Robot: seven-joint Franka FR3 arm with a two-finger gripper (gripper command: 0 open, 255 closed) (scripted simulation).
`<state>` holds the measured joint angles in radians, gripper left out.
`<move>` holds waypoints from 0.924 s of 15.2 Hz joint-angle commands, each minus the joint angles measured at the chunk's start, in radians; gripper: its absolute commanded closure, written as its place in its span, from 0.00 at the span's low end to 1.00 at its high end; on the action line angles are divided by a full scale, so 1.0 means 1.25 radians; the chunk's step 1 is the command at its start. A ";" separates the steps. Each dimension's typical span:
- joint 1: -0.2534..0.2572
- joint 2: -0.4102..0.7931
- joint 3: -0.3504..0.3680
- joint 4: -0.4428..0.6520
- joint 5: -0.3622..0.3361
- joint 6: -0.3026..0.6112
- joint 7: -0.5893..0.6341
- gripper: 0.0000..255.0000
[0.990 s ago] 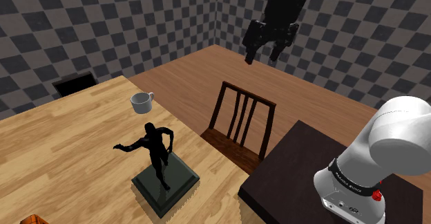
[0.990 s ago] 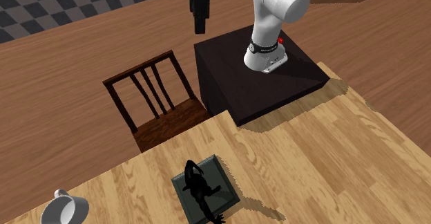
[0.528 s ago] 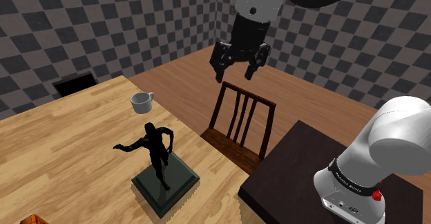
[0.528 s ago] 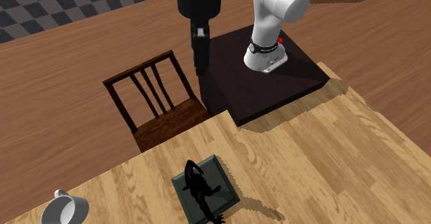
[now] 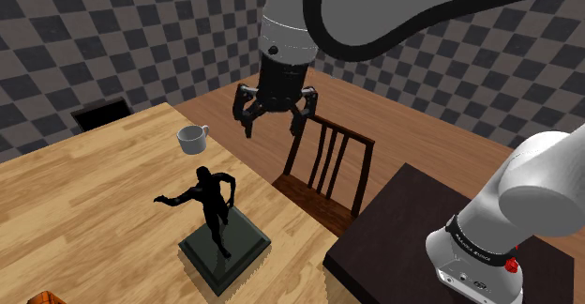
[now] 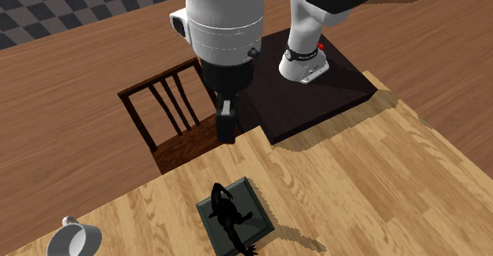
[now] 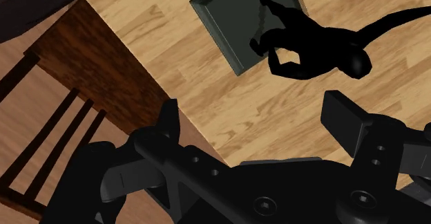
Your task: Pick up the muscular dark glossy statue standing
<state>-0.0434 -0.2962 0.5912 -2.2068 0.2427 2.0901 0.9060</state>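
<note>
One dark glossy statue [image 5: 212, 204] of a muscular figure stands upright on its square grey-green plinth [image 5: 248, 241], near the table [image 5: 84, 199] edge that faces the wooden chair [image 5: 328, 161]. It rests on its own base with one arm flung out sideways, so I judge the slim torso and legs to be the parts most likely to fit between two fingers. The pincer [image 5: 274, 122] hangs in the air above the chair's back and the table edge, well apart from the figure and higher than its head. Its jaws are spread wide with nothing between them, which suits an approach rather than a grasp. In the wrist view the statue [image 7: 311, 43] lies ahead of the open fingers [image 7: 345, 119], off toward one of them rather than centred. The hand probably needs to travel further over the table and line up before descending. The second exterior view shows the pincer [image 6: 226, 126] pointing down at the table edge, with the plinth [image 6: 254, 195] nearer the camera. A white mug [image 5: 192, 139] sits well apart from the statue, out of the likely path. The risk I see is that the tall figure could tip if one finger touches first, and the outstretched arm may snag
</note>
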 commanded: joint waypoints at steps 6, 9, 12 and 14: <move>-0.012 0.253 0.108 0.146 -0.161 0.081 0.250 0.00; 0.022 0.372 0.113 0.228 -0.258 0.091 0.362 0.00; 0.063 0.451 0.097 0.292 -0.316 0.090 0.427 0.00; 0.066 0.460 0.092 0.280 -0.323 0.108 0.432 0.00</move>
<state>0.0345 0.2671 0.7101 -1.8558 -0.1523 2.2154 1.4372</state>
